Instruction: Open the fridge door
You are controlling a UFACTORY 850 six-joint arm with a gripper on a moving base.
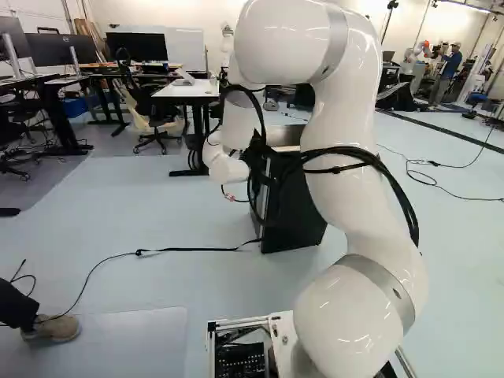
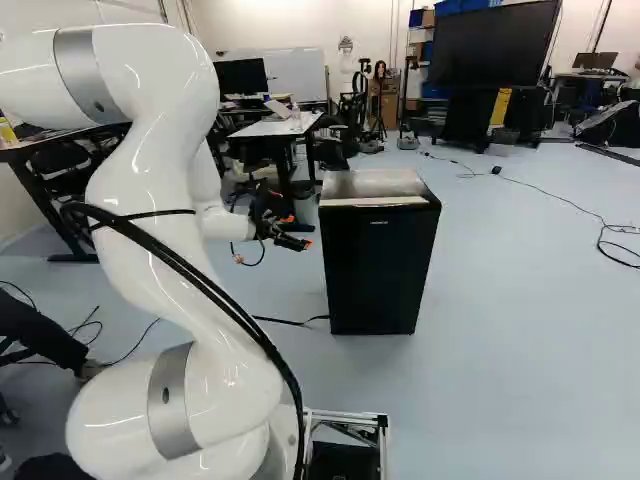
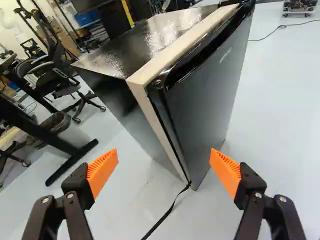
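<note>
Black orange-padded gripper [image 3: 164, 156]: spread wide, empty. Misaligned approach could shove black boxy fridge [image 3: 150, 39], leaving flat dark door [image 3: 207, 95] unopened.

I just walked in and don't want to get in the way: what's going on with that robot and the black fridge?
The white arm has its gripper open beside the black fridge, holding nothing. The fridge door looks shut, and neither finger touches it. The task is to open it, so the arm is probably lining up for that.
</note>
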